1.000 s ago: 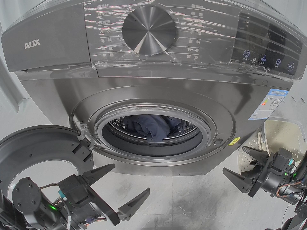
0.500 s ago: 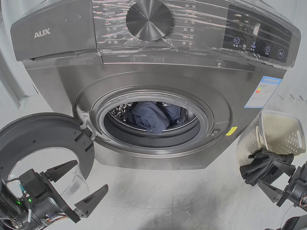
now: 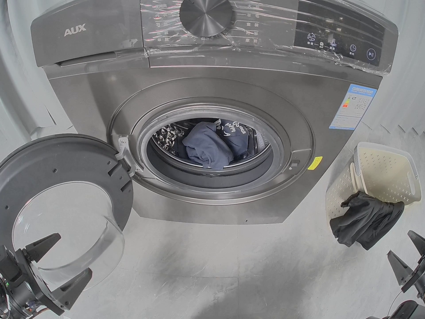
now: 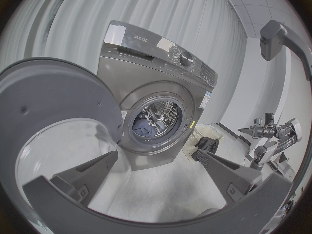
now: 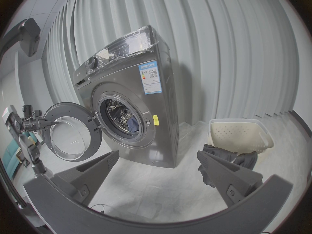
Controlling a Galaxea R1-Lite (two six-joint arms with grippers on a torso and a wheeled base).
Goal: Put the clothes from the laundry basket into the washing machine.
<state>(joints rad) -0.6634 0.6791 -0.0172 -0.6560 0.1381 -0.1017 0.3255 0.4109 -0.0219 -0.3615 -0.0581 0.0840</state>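
**Q:** Where do the clothes lie?

**A:** A black garment (image 3: 365, 220) hangs over the near rim of the laundry basket (image 3: 385, 173) and spills onto the floor. The basket stands to the right of the washing machine (image 3: 212, 80), just beside its lower right corner. Dark blue clothes (image 3: 208, 147) already rest inside the drum, with a patterned piece to their right.

**Q:** What has altered in the last second?

**A:** The whole head view has drawn back. The machine now sits smaller and higher in the picture, so the camera has moved and the machine has not. Both grippers have sunk toward the near edge. A second ago the right gripper (image 3: 399, 243) stood in front of the basket rim. It is now nearer than the garment and a little to its right, jaws spread wide and holding nothing, so the black garment is uncovered. The left gripper (image 3: 64, 258) is equally wide and empty. It sits at the near left, just in front of the door (image 3: 62, 165), which is swung fully open to the left.

**Q:** What follows for the task?

**A:** The drum mouth is unobstructed and the door needs no handling. At least one garment is still outside the machine. The retreat probably prepares a fresh approach to the basket — the right arm is the closer one. The draped cloth is limp, so a pinch on a bunched fold near the rim would likely lift it whole.
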